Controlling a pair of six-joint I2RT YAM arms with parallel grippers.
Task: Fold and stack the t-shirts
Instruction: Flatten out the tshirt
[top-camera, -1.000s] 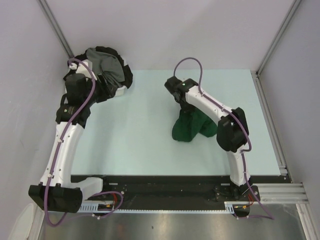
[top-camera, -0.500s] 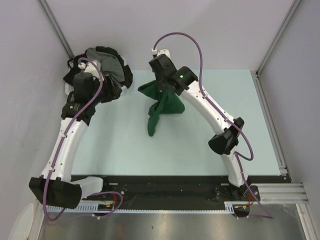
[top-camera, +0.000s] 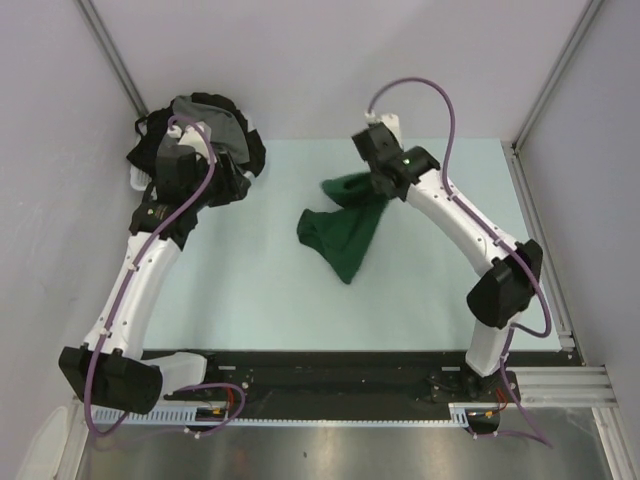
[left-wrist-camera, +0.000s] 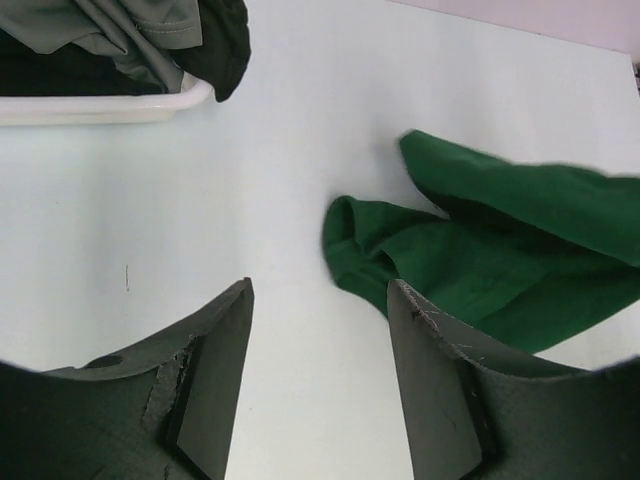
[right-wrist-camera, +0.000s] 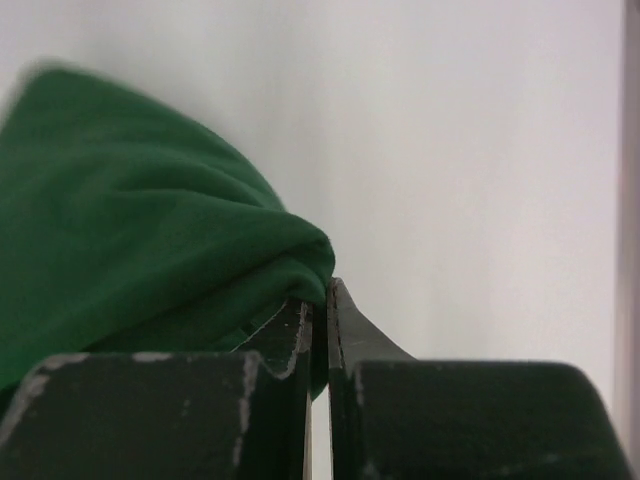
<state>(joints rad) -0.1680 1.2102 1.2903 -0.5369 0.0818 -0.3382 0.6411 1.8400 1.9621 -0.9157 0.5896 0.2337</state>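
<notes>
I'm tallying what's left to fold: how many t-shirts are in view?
3 distinguishable: a dark green t-shirt at centre, pinched by the right gripper; a grey t-shirt atop the white basket at far left; black fabric under it, which may be more than one shirt.

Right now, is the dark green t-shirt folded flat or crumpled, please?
Crumpled: the dark green t-shirt hangs in a bunched twist from the shut right pincer, with no flat layers showing.
</notes>
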